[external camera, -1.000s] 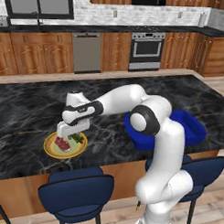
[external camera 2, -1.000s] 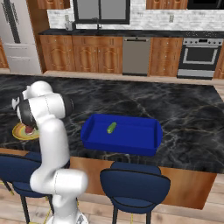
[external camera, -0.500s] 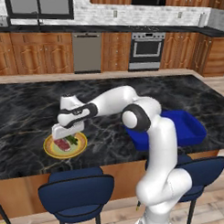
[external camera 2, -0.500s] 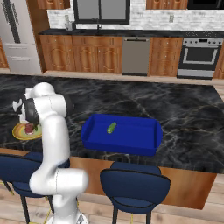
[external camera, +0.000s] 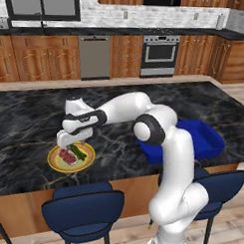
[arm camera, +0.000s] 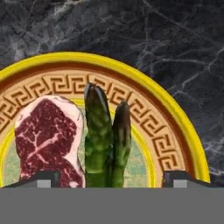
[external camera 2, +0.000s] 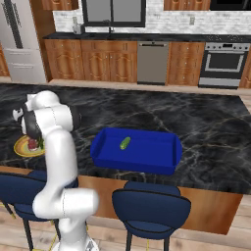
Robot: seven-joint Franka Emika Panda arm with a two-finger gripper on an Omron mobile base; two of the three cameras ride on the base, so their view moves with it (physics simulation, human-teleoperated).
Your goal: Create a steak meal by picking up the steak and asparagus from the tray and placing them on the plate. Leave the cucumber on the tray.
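Round plate with yellow-orange rim and pale green centre [external camera: 55, 164] sits near the stool-side edge of the black marbled counter [external camera: 34, 121], carrying both the flat red-pink marbled steak [arm camera: 46, 139] and the thin dark green asparagus stalks [arm camera: 105, 135], lying side by side and touching. Two-finger gripper [external camera: 68, 138] hangs just above the plate; fingertips [arm camera: 41, 179] spread wide either side of the food, gripping nothing. In the right base view the arm's own white body covers only the right part of the plate; the left rim and some of the food still show. Large bright blue rectangular tray [external camera 2: 164, 164] is well apart to the arm's right, with only the stubby bright green cucumber [external camera 2: 125, 143] on its floor. Versus half a second ago: the hand sits a little higher over the plate, food unmoved. Dark blue stools [external camera: 83, 207] line the counter's near edge; behind are wood cabinets [external camera: 34, 61], a dishwasher [external camera: 94, 57], a steel oven [external camera: 158, 54], and a fridge [external camera 2: 19, 39] at far left in the right base view.
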